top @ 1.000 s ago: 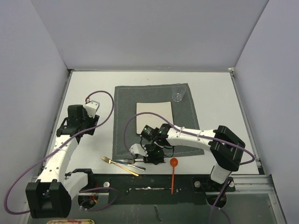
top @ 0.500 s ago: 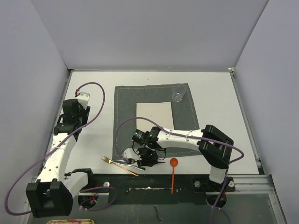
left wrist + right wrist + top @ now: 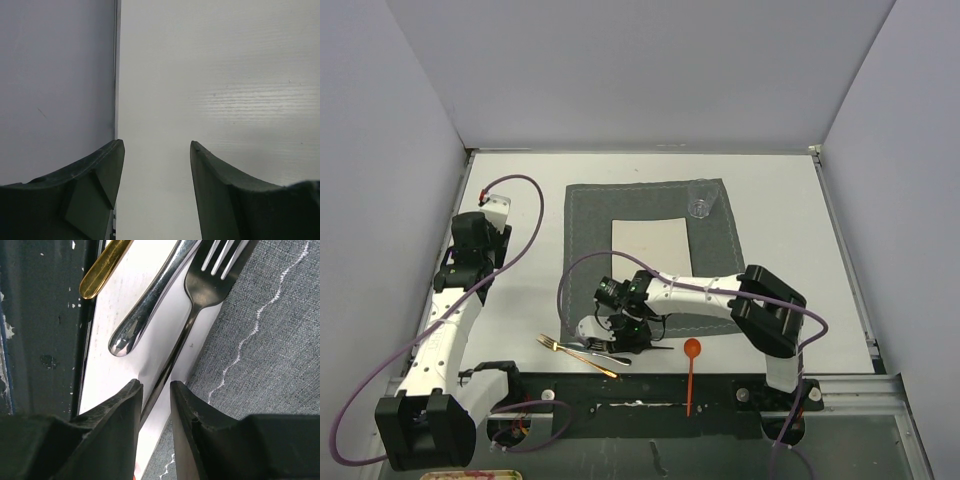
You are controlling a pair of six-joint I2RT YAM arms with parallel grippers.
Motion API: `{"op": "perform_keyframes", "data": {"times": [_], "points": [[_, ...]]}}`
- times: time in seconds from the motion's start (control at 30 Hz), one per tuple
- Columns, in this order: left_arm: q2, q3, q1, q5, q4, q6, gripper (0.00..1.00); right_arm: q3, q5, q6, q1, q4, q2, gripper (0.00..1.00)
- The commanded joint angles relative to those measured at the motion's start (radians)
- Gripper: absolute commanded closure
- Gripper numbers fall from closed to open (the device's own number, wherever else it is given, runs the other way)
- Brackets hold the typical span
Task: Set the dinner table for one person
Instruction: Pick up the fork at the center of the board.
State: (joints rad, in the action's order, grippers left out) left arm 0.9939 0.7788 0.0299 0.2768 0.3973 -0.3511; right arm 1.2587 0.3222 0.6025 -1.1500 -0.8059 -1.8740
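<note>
The dinner table (image 3: 780,200) carries a dark grey placemat (image 3: 585,215) with a square off-white plate (image 3: 650,250) on it. At the mat's near left corner lie a black fork (image 3: 212,277), a silver utensil handle (image 3: 150,302) and a gold fork (image 3: 570,351). My right gripper (image 3: 156,385) is down over them, open only narrowly. The black fork's handle runs between its fingers, with a sliver of table still showing beside it. My left gripper (image 3: 156,143) hangs open and empty over bare table by the left wall.
A clear glass (image 3: 701,198) stands on the mat's far right corner. An orange spoon (image 3: 691,368) lies at the near edge, half over the dark rail (image 3: 640,410). The side wall (image 3: 55,85) is close on the left gripper's left.
My right gripper has slid a little left over the cutlery at the mat's edge, its jaws narrowing slightly. The left arm has swung back toward the left wall.
</note>
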Motion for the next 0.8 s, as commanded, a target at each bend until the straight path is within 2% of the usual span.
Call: {"op": "perform_keyframes", "data": {"times": [0.0,0.53,0.77], "points": [[-0.023,0.035,0.007,-0.005,-0.072,-0.015,0.46,0.041,-0.025,-0.029,-0.024,-0.002,-0.017,0.70],[-0.007,0.031,0.008,-0.022,-0.094,-0.046,0.46,0.044,-0.073,-0.061,-0.060,-0.006,-0.092,0.74],[-0.010,0.021,0.007,-0.033,-0.095,-0.050,0.46,0.030,-0.083,-0.062,-0.061,0.014,-0.100,0.85]]}}
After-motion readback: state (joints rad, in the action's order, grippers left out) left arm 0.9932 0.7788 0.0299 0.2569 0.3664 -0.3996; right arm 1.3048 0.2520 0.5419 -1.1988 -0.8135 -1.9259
